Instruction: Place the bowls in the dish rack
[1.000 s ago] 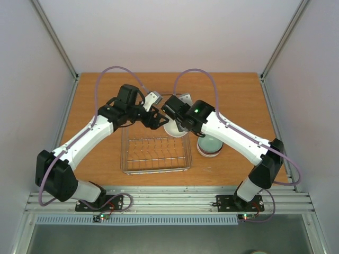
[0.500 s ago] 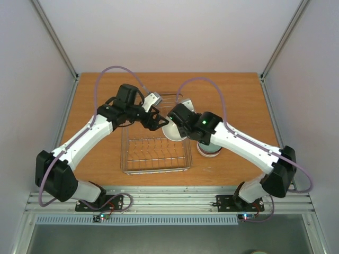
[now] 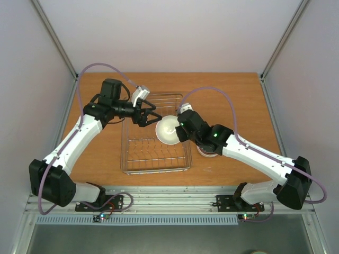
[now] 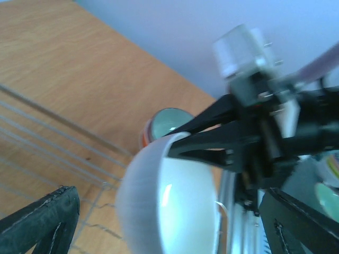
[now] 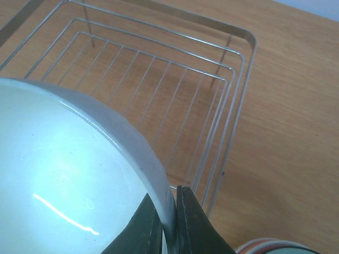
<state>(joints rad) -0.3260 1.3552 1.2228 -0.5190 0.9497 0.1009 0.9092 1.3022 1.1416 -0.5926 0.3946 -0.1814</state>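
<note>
Two arms meet over the dish rack (image 3: 155, 170) on the desk (image 3: 238, 100). From where I stand, the right jaws are clamped on the rim of a white bowl (image 3: 168, 129), one finger inside it and one outside, holding it over the wires at the rack's far right part. The left jaws stand spread apart just to the left of that bowl, with the bowl in front of their gap. Just beyond the right jaws, outside the rack's wall, sits a stack of bowls (image 4: 167, 121) topped by a pale green one.
</note>
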